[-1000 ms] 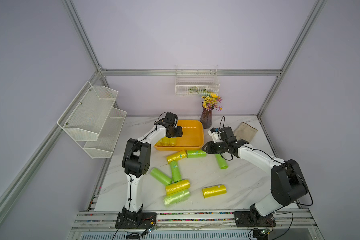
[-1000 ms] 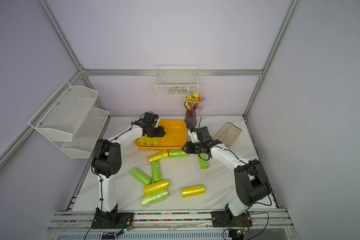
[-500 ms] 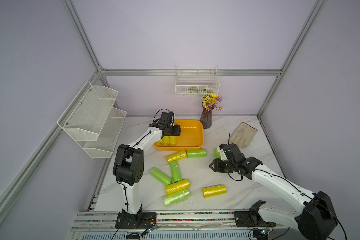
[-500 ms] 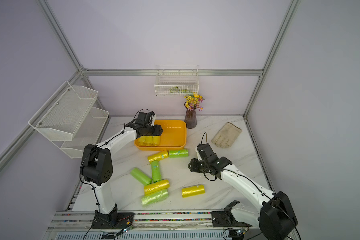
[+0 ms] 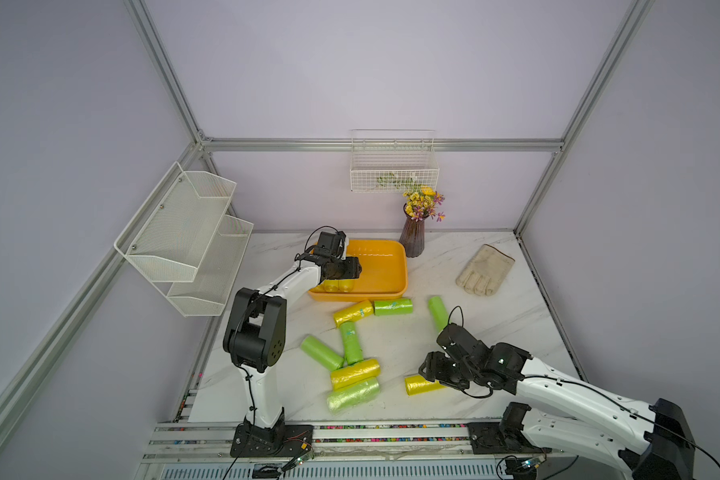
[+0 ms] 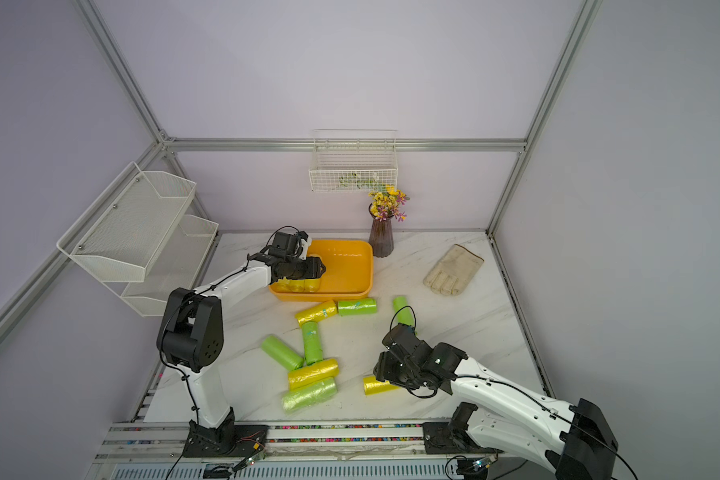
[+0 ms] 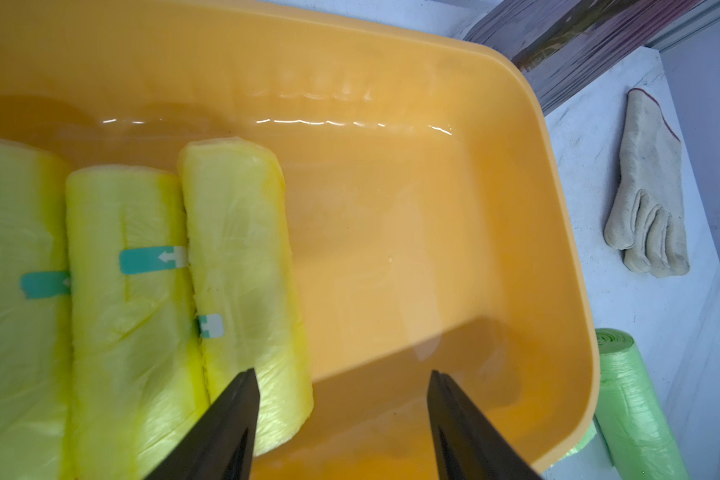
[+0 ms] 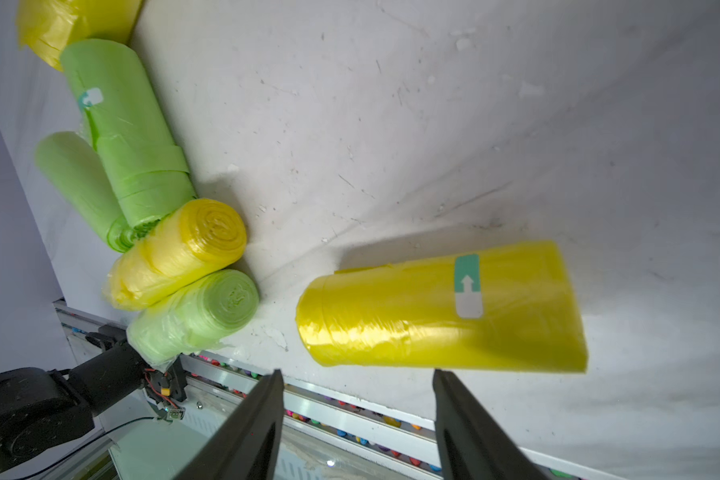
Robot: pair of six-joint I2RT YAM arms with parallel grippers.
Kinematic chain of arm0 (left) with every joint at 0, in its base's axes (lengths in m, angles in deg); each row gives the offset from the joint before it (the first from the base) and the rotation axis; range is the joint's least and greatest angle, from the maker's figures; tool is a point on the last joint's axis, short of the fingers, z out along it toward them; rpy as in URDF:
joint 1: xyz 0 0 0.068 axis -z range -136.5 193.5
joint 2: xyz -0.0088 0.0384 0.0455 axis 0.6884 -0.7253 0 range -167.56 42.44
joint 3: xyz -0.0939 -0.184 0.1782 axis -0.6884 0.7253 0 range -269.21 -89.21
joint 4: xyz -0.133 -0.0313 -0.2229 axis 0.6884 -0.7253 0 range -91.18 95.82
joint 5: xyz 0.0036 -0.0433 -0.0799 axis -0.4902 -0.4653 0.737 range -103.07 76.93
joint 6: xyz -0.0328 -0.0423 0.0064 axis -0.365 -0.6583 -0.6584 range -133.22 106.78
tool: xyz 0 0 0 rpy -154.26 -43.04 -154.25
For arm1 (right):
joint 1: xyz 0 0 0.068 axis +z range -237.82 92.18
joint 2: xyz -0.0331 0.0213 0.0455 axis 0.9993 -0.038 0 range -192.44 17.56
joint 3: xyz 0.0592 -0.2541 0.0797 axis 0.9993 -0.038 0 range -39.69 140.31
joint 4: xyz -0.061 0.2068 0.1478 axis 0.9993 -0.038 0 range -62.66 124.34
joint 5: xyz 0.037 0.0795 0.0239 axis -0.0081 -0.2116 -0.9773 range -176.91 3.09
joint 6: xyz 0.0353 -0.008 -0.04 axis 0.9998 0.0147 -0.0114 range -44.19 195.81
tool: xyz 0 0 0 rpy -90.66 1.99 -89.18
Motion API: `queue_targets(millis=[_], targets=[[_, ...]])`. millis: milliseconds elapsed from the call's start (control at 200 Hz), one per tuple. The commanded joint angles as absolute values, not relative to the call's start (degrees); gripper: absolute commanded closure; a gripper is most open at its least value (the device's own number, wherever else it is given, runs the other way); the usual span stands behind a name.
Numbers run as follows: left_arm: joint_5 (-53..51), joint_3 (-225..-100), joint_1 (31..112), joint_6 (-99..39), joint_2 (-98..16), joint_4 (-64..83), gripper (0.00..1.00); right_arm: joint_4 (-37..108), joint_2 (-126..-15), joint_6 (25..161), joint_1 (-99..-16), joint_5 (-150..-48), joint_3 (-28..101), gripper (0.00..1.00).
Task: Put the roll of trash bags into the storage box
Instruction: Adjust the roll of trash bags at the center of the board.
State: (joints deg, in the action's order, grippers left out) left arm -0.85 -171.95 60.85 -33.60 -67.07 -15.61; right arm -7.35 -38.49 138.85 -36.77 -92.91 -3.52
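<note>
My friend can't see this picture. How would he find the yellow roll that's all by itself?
Look at the white marble table and go to its front edge, by the metal rail. There, close to the right arm's open fingers, one yellow roll lies on its side. It is the only yellow roll that touches no other roll.

The storage box (image 7: 412, 104) is smooth, glossy plastic with bright reflections on its inner wall. The yellow roll (image 8: 441, 307) is thin shiny film, lightly wrinkled (its small label (image 8: 468, 286) looks like matt paper). The desk (image 8: 433, 124) has a matt marble-like surface with fine scratches. The glove (image 7: 649, 199) is rough cloth. The mesh rack (image 5: 184, 232) looks like painted metal.
</note>
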Motion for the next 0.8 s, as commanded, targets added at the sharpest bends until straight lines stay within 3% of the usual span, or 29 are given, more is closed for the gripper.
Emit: queue_targets(millis=[0,255,445,615,795], targets=[[1.5,-171.7,60.2,-33.3,-63.6,-13.1,0.35,-5.6,-36.3,147.4,-34.8,-92.3,-5.7,0.36],[2.9,-170.9,59.6,-33.1,-63.4,-13.0,0.35,-6.2,-31.6,152.7,-34.4,-88.8,-9.2,0.24],[4.0,-170.8,59.6,-32.7,-62.8,-14.0,0.35,1.0,-33.9,153.7,-34.4,-88.3,-12.2,0.2],[3.5,-170.8,59.4,-32.1,-61.6,-14.8,0.34,2.5,-36.2,151.5,-34.5,-81.9,-10.3,0.18],[3.9,-170.6,59.4,-32.4,-60.4,-15.4,0.34,6.1,-38.1,146.7,-38.9,-82.6,-9.9,0.17]])
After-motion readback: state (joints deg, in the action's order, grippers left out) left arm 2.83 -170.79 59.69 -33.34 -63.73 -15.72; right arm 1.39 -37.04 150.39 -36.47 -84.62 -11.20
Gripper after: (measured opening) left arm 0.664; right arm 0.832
